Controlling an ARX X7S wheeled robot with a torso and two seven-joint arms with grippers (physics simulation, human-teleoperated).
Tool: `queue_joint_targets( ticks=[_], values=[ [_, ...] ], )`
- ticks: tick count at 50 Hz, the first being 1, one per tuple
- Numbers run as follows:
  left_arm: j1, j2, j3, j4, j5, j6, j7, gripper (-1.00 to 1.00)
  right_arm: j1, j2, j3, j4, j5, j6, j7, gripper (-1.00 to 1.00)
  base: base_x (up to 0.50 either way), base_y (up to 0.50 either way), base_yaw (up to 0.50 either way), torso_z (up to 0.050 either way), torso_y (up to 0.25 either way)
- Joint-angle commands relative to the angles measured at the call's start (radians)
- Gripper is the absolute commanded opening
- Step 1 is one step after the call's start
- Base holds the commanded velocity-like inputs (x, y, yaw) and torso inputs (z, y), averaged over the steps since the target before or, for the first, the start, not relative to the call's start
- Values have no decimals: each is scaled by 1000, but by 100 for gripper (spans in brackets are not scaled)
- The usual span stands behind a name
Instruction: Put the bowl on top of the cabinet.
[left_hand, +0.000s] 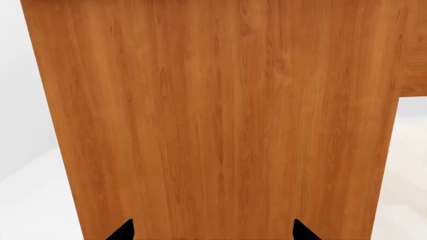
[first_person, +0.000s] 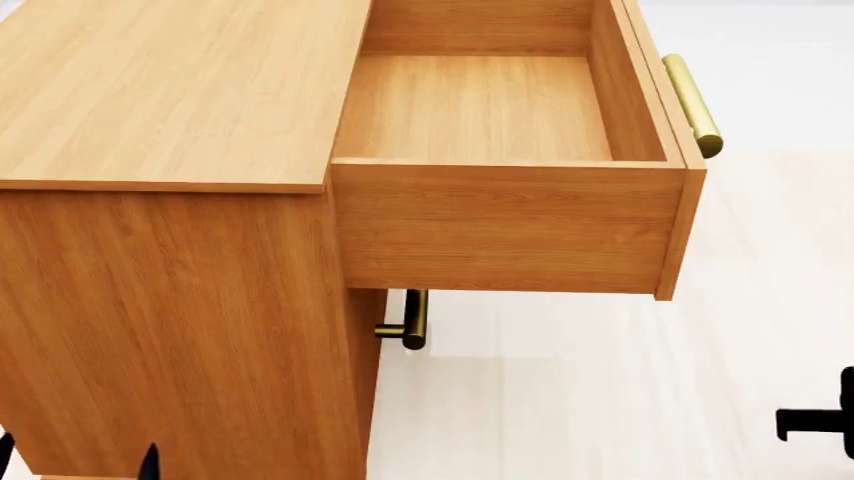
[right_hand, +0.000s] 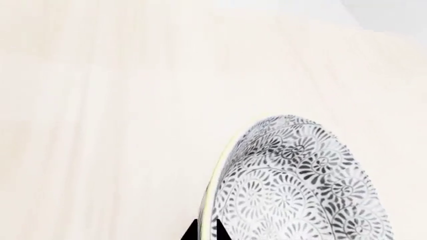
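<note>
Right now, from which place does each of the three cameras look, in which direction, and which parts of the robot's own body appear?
Head: high, looking down at the orange-brown wood-grain cabinet, its open drawer; both grippers' black tips at the lower edges.
Left wrist: faces a cabinet wood panel; left gripper open.
Right wrist: faces pale floor; right gripper pinches the leaf-patterned white bowl.
Shared: head and left wrist both show the cabinet.

The bowl (right_hand: 300, 185) is cut off by the right wrist picture's edge, and only part of its patterned wall is seen. Of the right gripper (right_hand: 206, 231), only two dark tips are shown, at the bowl's rim. The cabinet (first_person: 174, 290) is cropped in the head view, and its base is hidden.
</note>
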Motion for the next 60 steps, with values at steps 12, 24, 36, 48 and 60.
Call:
queue_joint_targets(
  ticks=[12, 24, 36, 48, 60],
  values=[
    [59, -30, -9, 47, -15, 37, 10, 100, 63, 175, 211, -351, 247, 289, 236, -100, 0, 0, 0, 0, 0],
    [82, -42, -23, 68, -25, 48, 6, 100, 222, 176, 211, -397, 308, 413, 289, -100, 0, 0, 0, 0, 1],
    [92, -44, -24, 31, -20, 86, 16, 100, 496, 141, 138, -397, 317, 557, 346, -100, 0, 0, 0, 0, 0],
    [77, -43, -16, 8, -17, 89, 18, 100, 874, 116, -85, -309, 383, 597, 425, -100, 0, 0, 0, 0, 1],
    [29, -43, -23, -34, -41, 69, 27, 100, 1193, 40, -336, -199, 470, 591, 470, -100, 0, 0, 0, 0, 0]
  ],
)
